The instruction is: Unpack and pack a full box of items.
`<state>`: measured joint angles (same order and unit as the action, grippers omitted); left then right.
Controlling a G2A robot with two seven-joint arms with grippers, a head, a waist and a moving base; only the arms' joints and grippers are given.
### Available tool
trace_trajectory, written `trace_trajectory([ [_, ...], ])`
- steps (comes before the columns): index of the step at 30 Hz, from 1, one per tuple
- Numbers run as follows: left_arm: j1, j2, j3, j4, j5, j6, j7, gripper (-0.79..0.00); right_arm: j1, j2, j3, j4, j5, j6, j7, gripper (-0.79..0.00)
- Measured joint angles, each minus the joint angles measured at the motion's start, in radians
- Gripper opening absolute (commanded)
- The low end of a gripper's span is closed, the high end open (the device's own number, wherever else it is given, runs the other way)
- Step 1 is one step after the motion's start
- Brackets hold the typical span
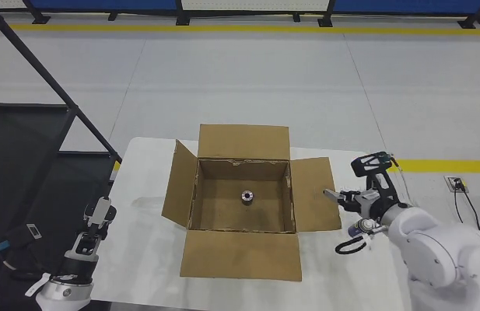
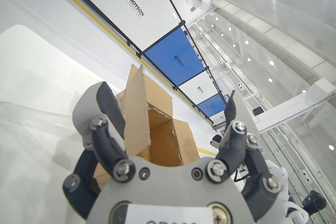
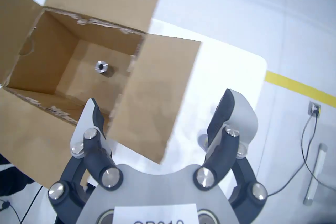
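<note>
1. Top view: an open cardboard box (image 1: 243,141) sits at the middle of the white counter (image 1: 146,202), its mouth facing straight up and all four flaps folded outward.
2. On the box floor, a little below frame centre, stands a small metal cylinder (image 1: 246,197). It appears to be on end, with its long axis vertical and a round end face with a dark centre pointing up. It is well apart from every wall.
3. In the right wrist view the same cylinder (image 3: 101,68) shows its slotted end face, with the body running away below it.
4. The left end effector (image 1: 99,211) is at the lower left of the top view, by the counter's left edge and well apart from the box. In its own wrist view the left end effector (image 2: 168,93) has its fingers spread wide and nothing between them.
5. The right end effector (image 1: 333,194) is just right of the box's right flap and points toward the box. Its own wrist view shows the right end effector (image 3: 160,97) spread wide too, gripping nothing.
</note>
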<state>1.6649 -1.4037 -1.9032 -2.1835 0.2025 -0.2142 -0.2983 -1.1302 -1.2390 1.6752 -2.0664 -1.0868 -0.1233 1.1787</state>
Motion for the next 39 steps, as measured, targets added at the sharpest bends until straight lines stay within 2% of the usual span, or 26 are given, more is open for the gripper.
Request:
trace_trajectory([
  [4,0.0,0.0,0.0,0.0,0.0,0.0,0.0,0.0,-0.051,0.019,0.179,0.073,0.058,-0.089,0.046,0.0],
  [7,0.0,0.0,0.0,0.0,0.0,0.0,0.0,0.0,-0.064,0.03,0.223,0.15,0.074,-0.131,0.077,0.0],
  [12,0.0,0.0,0.0,0.0,0.0,0.0,0.0,0.0,-0.055,0.038,0.175,0.282,0.088,-0.179,0.082,0.0],
  [18,0.0,0.0,0.0,0.0,0.0,0.0,0.0,0.0,0.0,0.043,0.086,0.444,0.019,-0.16,0.031,-0.015],
  [20,0.0,0.0,0.0,0.0,0.0,0.0,0.0,0.0,0.02,0.046,0.068,0.489,0.021,-0.168,0.033,-0.206],
  [21,0.0,0.0,0.0,0.0,0.0,0.0,0.0,0.0,0.027,0.047,0.061,0.505,0.02,-0.17,0.031,-0.394],
  [23,0.0,0.0,0.0,0.0,0.0,0.0,0.0,0.0,0.041,0.049,0.048,0.539,0.026,-0.17,0.021,-0.539],
  [25,0.0,0.0,0.0,0.0,0.0,0.0,0.0,0.0,0.055,0.051,0.037,0.571,0.029,-0.17,0.014,-0.751],
  [26,0.0,0.0,0.0,0.0,0.0,0.0,0.0,0.0,0.061,0.052,0.032,0.583,0.029,-0.17,0.012,-0.785],
  [33,0.0,0.0,0.0,0.0,0.0,0.0,0.0,0.0,0.076,0.062,0.027,0.602,0.054,-0.174,0.001,-0.785],
  [39,0.0,0.0,0.0,0.0,0.0,0.0,0.0,0.0,0.039,0.076,0.08,0.465,0.107,-0.179,0.012,-0.785],
])
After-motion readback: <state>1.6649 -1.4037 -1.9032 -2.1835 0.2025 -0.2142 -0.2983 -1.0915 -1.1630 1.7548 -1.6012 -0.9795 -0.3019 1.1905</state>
